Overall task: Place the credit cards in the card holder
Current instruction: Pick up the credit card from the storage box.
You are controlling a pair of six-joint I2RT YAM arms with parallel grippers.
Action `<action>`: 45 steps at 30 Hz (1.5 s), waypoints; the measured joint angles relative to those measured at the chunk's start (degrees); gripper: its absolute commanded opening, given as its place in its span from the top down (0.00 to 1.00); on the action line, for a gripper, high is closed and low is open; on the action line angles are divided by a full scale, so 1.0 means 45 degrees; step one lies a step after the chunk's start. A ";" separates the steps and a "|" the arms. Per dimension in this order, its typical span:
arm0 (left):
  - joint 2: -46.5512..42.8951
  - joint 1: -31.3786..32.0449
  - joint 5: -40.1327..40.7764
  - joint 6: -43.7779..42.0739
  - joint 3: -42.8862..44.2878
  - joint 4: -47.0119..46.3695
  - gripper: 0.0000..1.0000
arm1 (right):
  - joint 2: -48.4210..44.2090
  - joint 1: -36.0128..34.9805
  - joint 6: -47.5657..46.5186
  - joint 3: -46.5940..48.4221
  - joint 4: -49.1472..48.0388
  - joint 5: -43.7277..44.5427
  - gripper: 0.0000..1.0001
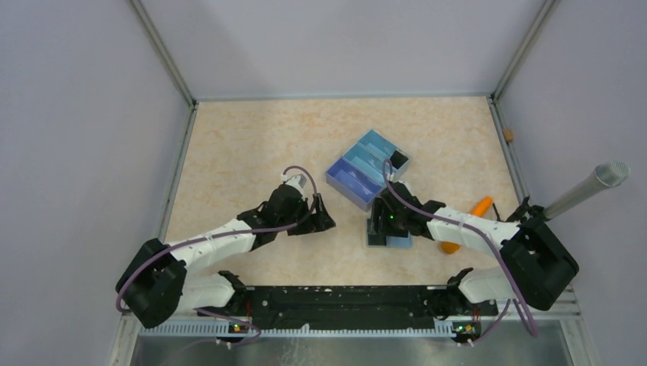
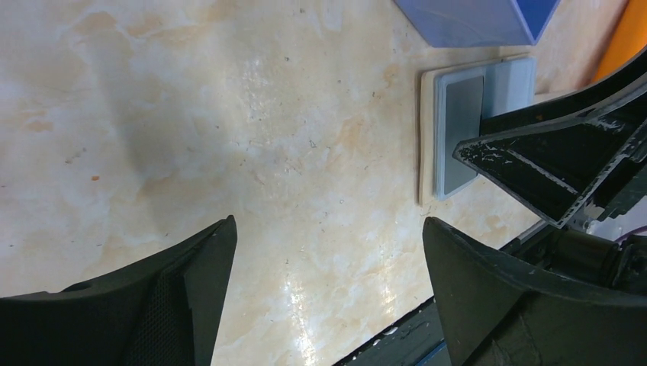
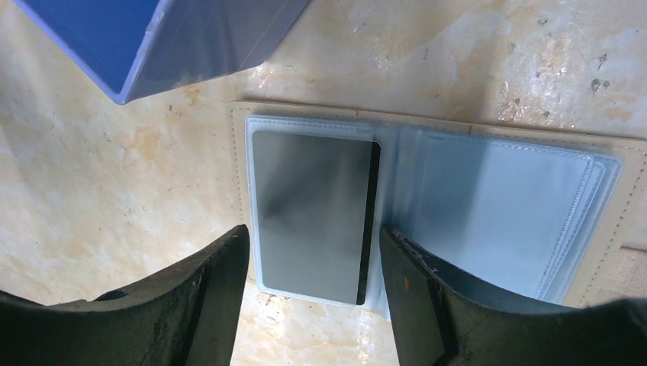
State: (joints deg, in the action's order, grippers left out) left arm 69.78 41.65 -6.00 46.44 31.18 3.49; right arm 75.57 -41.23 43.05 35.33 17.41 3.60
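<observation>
The card holder [image 3: 238,164] lies open on the table, beige with clear plastic pockets [image 3: 503,206]. A grey credit card [image 3: 313,206] with a dark stripe along one edge lies in its left pocket. My right gripper [image 3: 313,232] is open above it, one finger on each side of the card's near end, with small gaps showing. In the top view the right gripper [image 1: 379,223] covers most of the holder [image 1: 400,242]. My left gripper [image 2: 328,225] is open over bare table, left of the holder [image 2: 427,122] and card [image 2: 461,126]. In the top view the left gripper [image 1: 320,219] holds nothing.
A blue three-compartment tray [image 1: 352,183] stands just beyond the holder, with a dark item [image 1: 397,158] in its far compartment. An orange object [image 1: 467,221] lies by the right arm. A grey microphone [image 1: 587,187] leans in at the right. Walls enclose the table.
</observation>
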 measured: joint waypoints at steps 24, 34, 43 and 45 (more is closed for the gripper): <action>-0.1666 -0.2817 -0.1855 -0.1889 0.1719 0.3847 0.01 | 0.1933 -0.1962 -0.0661 0.3701 0.0641 -0.0136 0.25; -0.1666 -0.4167 -0.1409 -0.5134 0.5100 0.6407 0.01 | 0.1642 0.2773 -0.4537 0.7548 0.2327 -0.0117 0.24; -0.1472 -0.4940 -0.1273 -0.6324 0.5100 0.7028 0.01 | 0.5600 0.6523 -0.7737 1.0020 0.2618 -0.1928 0.26; -0.1389 -0.4998 -0.1379 -0.6373 0.5100 0.7043 0.01 | 0.6314 0.6839 -0.8257 1.0321 0.3070 -0.2346 0.26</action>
State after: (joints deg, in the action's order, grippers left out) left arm 63.53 19.16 -12.21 17.76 54.13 35.18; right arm 103.98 -10.46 5.89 81.78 31.22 -6.96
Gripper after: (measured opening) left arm 0.986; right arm 0.747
